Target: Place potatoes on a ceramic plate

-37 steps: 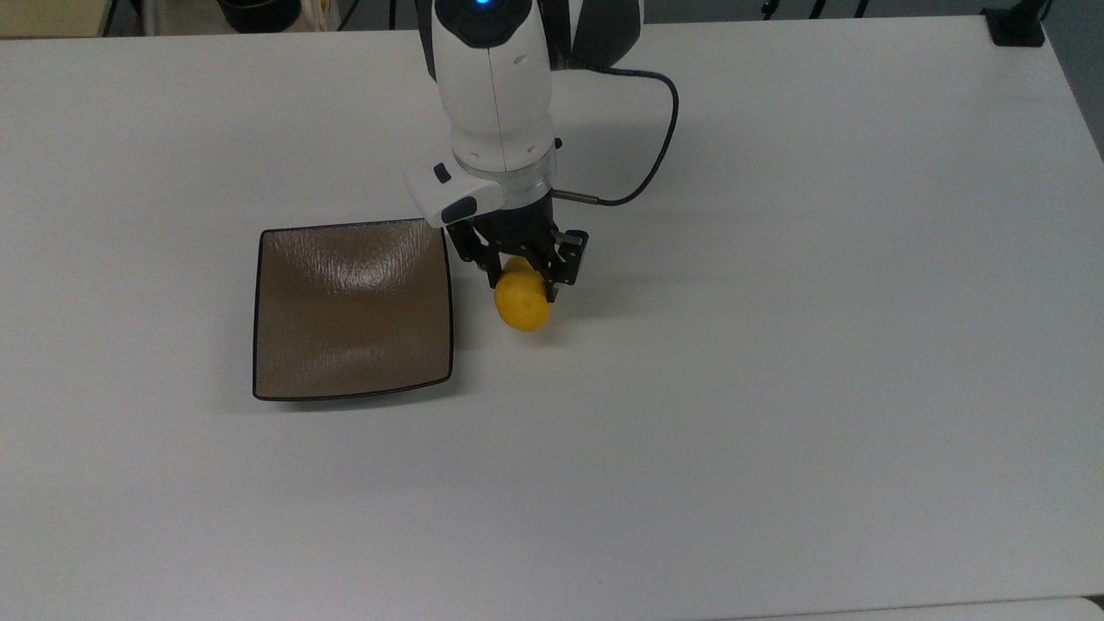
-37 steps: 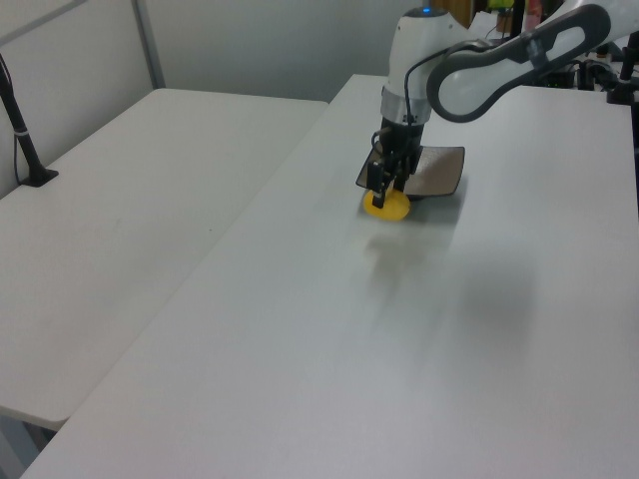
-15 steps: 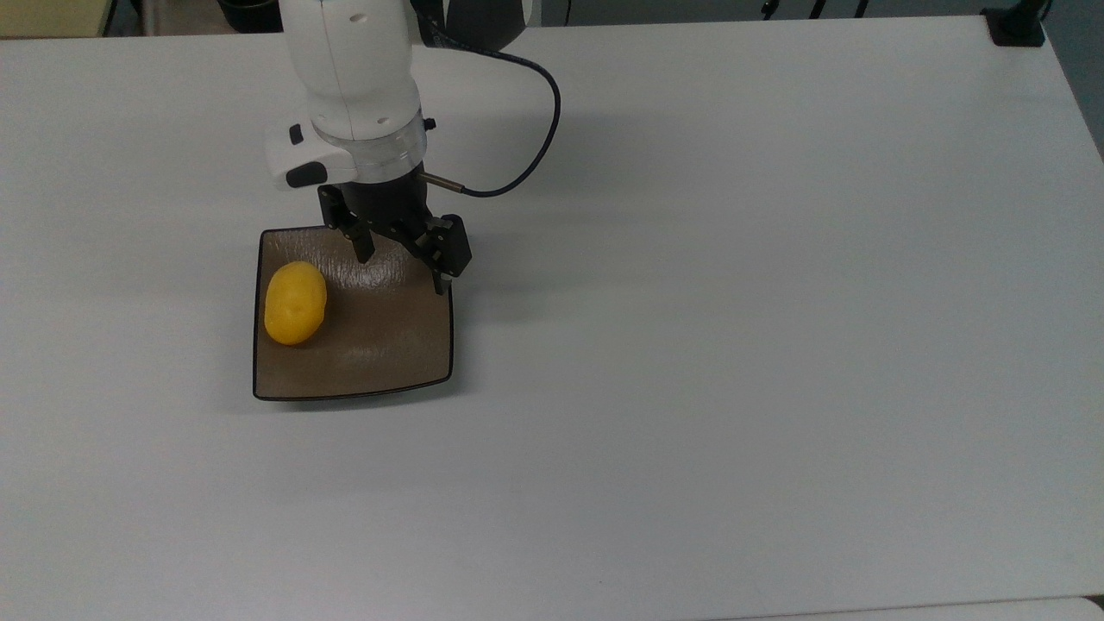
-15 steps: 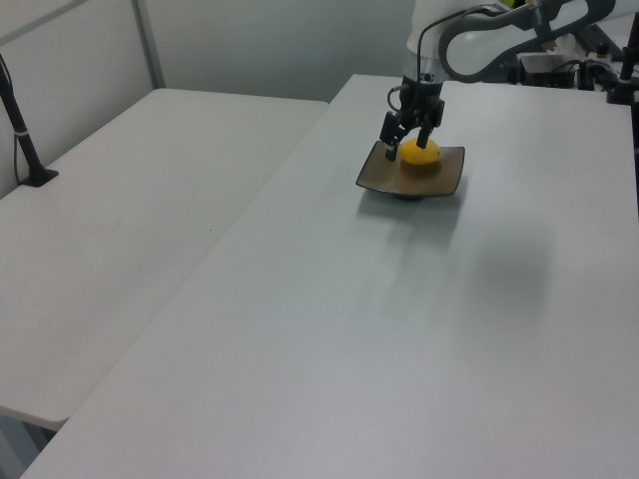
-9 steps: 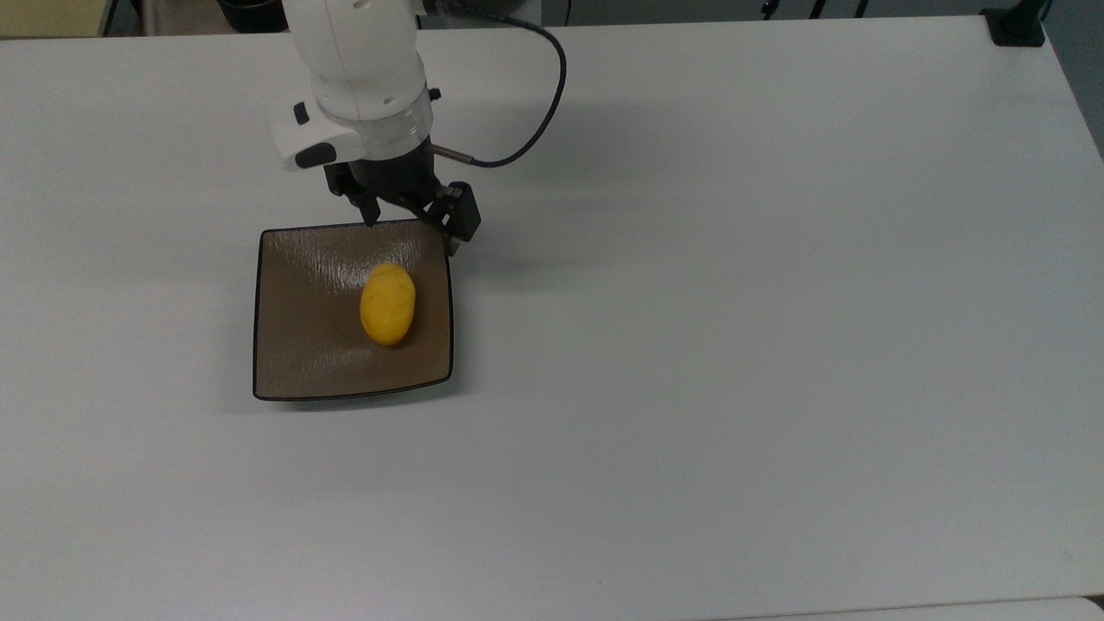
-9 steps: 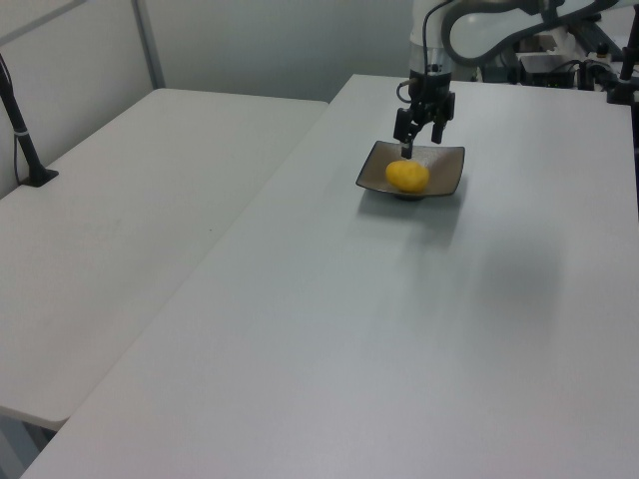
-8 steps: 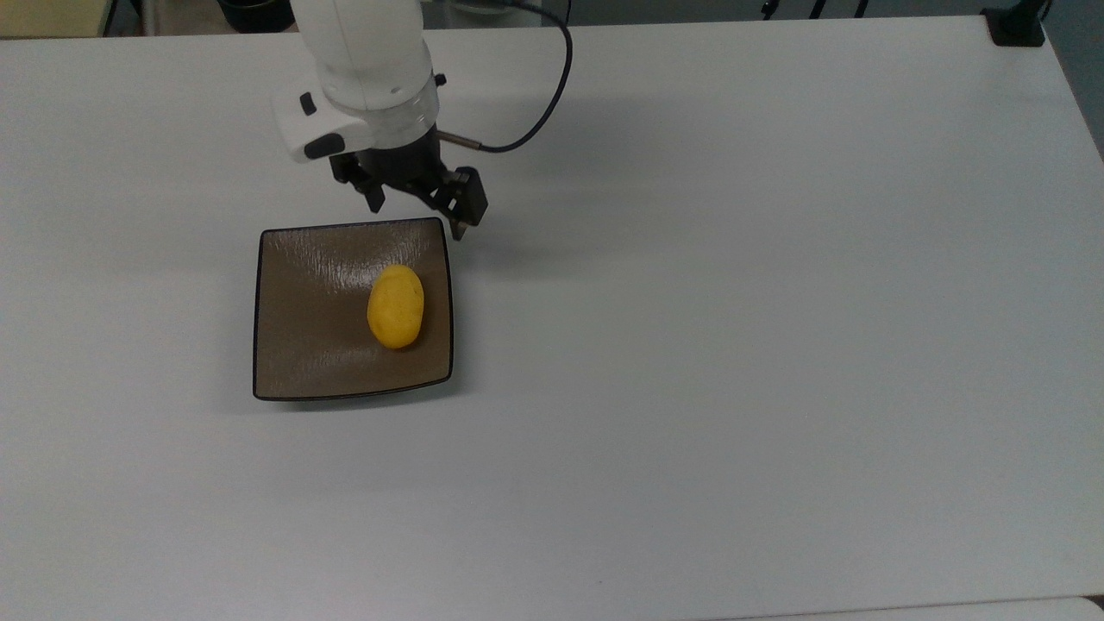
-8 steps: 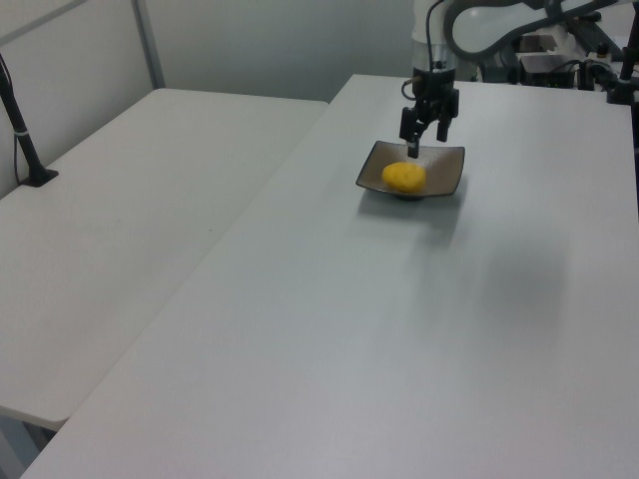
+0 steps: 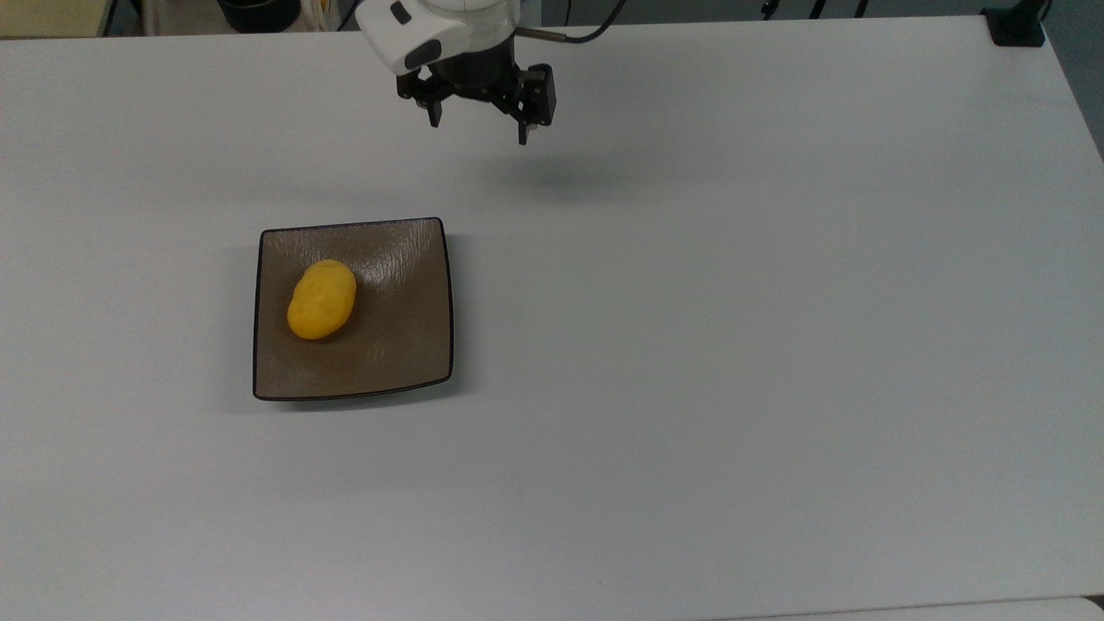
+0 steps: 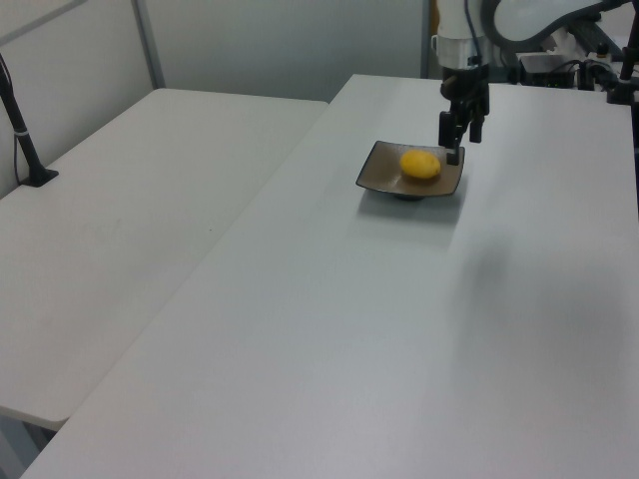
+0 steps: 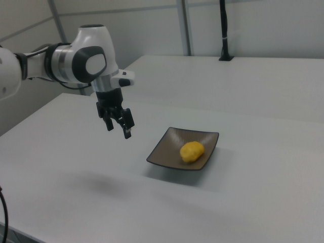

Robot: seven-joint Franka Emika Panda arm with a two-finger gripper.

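Observation:
A yellow egg-shaped potato (image 9: 322, 299) lies on the square brown ceramic plate (image 9: 405, 336), toward the top view's left half of it. The same potato (image 10: 420, 164) rests in the plate (image 10: 377, 175) in the left view, and the potato (image 11: 192, 151) sits inside the plate (image 11: 163, 153) in the right view. My gripper (image 9: 479, 125) hangs open and empty well above the table, off beyond the plate's far right corner in the top view. It also shows as the gripper (image 10: 458, 138) in the left view and the gripper (image 11: 117, 127) in the right view.
The white table (image 9: 733, 345) stretches wide to the top view's right of the plate. A second white table (image 10: 130, 190) adjoins on the left view's left, with a black post (image 10: 22, 130) on it. A black clamp (image 9: 1016, 26) sits at the top view's far right corner.
The gripper let go of the potato over the plate, then rose and drew away to the top view's upper right. The potato rolled about and now lies left of the plate's middle.

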